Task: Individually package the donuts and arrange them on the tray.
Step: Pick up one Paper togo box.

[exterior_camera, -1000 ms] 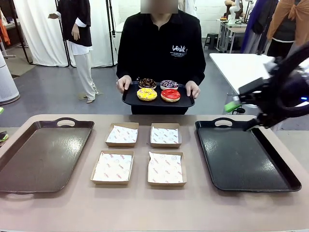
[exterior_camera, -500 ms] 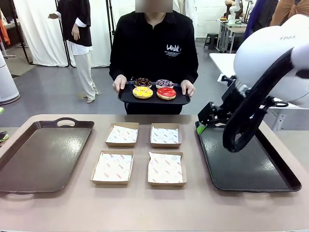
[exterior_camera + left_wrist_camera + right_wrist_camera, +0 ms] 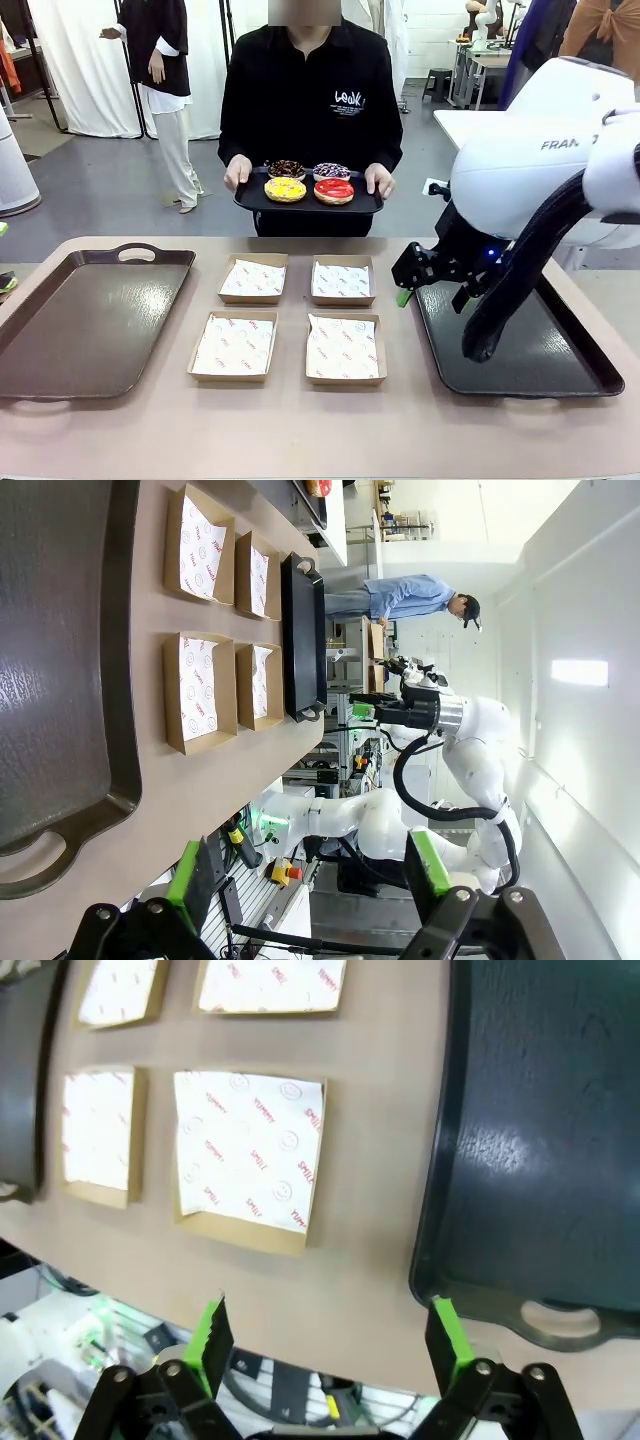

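Nothing was packed yet. The four donuts (image 3: 308, 181) sat on a small black tray (image 3: 250, 204) that the person (image 3: 300, 100) held at the far side. The paper-lined boxes (image 3: 342, 350) in the middle held no donut, nor did the left tray (image 3: 60, 340) or the right tray (image 3: 590, 375). The right claw (image 3: 330, 1335) hung spread near the right tray's far left corner. The left claw (image 3: 310, 870) was spread too, gripping nothing.

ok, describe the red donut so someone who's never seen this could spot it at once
At the far side of the table, the person in black holds a small tray. On it, the red donut sits in the nearer row, on the robot's right, beside the yellow donut. It alone is glossy red; the two donuts behind have sprinkles.
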Robot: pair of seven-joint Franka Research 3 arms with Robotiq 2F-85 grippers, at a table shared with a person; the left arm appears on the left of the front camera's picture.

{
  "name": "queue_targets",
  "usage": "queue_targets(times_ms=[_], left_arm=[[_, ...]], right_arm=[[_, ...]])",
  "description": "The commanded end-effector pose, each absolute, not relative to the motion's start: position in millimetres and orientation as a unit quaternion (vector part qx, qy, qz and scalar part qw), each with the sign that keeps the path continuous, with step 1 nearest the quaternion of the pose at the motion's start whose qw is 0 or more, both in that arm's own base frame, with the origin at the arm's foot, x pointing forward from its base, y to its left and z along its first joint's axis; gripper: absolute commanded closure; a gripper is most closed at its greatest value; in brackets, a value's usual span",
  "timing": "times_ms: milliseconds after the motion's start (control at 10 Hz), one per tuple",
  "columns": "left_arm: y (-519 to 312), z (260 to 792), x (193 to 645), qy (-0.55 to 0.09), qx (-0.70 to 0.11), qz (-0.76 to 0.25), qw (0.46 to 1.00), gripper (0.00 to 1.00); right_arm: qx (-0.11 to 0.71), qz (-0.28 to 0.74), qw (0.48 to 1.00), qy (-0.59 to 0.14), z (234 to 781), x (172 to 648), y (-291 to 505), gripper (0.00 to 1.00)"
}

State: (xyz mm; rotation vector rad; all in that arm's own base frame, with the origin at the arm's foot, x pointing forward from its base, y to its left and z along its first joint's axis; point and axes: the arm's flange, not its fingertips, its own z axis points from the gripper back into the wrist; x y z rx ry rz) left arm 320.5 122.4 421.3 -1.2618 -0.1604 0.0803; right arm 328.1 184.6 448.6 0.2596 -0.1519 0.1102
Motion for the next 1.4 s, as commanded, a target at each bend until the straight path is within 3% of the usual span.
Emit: queue_targets(times_ms=[0,800,1100,1300], left_arm=[[124.1,422.6,320.3,-0.080,-0.596,0.036,0.798,0.00],[124.1,422.6,320.3,-0.080,-0.596,0.036,0.798,0.00],[124.1,422.6,320.3,-0.080,-0.596,0.036,0.798,0.00],[124.1,422.6,320.3,-0.080,-0.596,0.036,0.798,0.00]], right_arm=[[0.121,0.055,0.988,-0.075,443.3,328.4,188.6,0.00],[0.126,0.053,0.989,-0.060,442.1,335.3,198.1,0.00],[0.056,-0.058,0.996,-0.023,420.8,369.0,243.9,0.00],[0.022,-0.061,0.997,-0.029,407.3,380.9,264.7,0.00]])
